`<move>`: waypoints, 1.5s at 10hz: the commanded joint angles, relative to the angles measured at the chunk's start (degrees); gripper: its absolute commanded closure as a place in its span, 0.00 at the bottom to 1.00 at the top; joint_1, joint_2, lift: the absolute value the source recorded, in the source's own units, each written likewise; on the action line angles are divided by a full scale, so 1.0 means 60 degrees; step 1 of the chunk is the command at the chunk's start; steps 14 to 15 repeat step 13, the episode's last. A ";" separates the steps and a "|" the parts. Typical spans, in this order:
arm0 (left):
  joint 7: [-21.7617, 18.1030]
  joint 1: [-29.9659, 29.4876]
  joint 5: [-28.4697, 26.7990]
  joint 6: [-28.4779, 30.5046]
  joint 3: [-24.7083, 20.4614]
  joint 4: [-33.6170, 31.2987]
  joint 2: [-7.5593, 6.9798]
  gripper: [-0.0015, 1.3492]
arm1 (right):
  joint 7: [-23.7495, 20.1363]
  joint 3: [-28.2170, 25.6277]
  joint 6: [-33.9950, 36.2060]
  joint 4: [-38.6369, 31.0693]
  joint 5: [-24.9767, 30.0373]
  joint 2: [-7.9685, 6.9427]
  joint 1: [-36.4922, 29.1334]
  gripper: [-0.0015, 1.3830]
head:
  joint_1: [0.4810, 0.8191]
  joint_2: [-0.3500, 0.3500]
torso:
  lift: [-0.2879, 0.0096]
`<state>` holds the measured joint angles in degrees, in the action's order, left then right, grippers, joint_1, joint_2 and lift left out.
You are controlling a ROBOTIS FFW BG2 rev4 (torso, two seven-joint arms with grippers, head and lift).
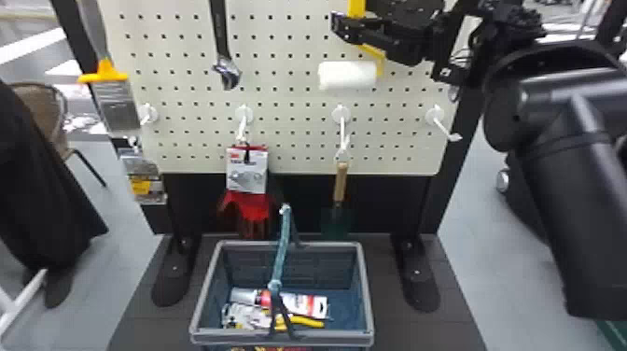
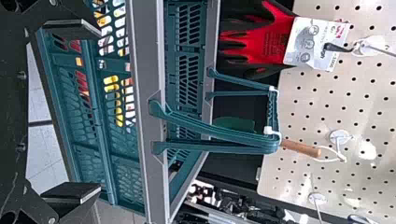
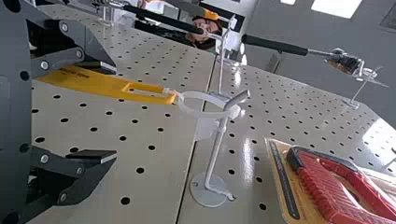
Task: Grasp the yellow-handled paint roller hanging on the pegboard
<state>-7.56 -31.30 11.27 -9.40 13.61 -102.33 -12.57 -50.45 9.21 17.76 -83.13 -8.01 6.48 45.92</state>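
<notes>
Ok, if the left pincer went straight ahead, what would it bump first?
Most likely the teal basket. The left pincer is open and points at its slatted side wall; how near it is, I can't tell.

A wrench (image 1: 227, 70) hangs head-down, and left of it hangs a scraper (image 1: 116, 107) with a yellow collar. Lower down, white hooks carry carded red gloves (image 1: 246, 205) and a wooden-handled trowel (image 1: 340, 182). Beneath them, on the dark tabletop (image 1: 410, 326), stands a grey-rimmed teal basket (image 1: 284, 337), handle upright, holding a tube (image 1: 280, 301) and yellow-handled pliers (image 1: 303, 321).
</notes>
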 commanded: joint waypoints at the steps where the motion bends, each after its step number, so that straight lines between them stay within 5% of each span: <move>1: 0.0000 -0.0017 0.0026 0.0000 0.0002 0.0003 0.0000 0.11 | -0.0059 -0.0113 0.0161 -0.0126 0.0118 0.0003 -0.0050 0.58 | 0.20 0.50 | 0.63; 3: 0.0000 -0.0017 0.0056 0.0014 0.0031 0.0003 -0.0044 0.11 | -0.0088 -0.0245 0.0278 -0.0290 0.0221 0.0003 -0.0152 0.72 | 0.20 0.50 | 0.63; 5: 0.0000 -0.0058 0.0070 0.0029 0.0031 0.0003 -0.0059 0.11 | -0.0117 -0.0260 0.0307 -0.0290 0.0236 -0.0011 -0.0234 0.74 | 0.20 0.50 | 0.63; 7: -0.0015 -0.0058 0.0070 0.0058 0.0061 0.0003 -0.0044 0.11 | -0.0132 -0.0406 0.0293 -0.0313 0.0353 -0.0085 -0.0275 0.92 | 0.20 0.50 | 0.63; 15: 0.0000 -0.0099 0.0070 0.0073 0.0061 0.0003 -0.0044 0.11 | -0.0132 -0.0509 0.0293 -0.0384 0.0397 -0.0143 -0.0398 0.92 | 0.20 0.50 | 0.63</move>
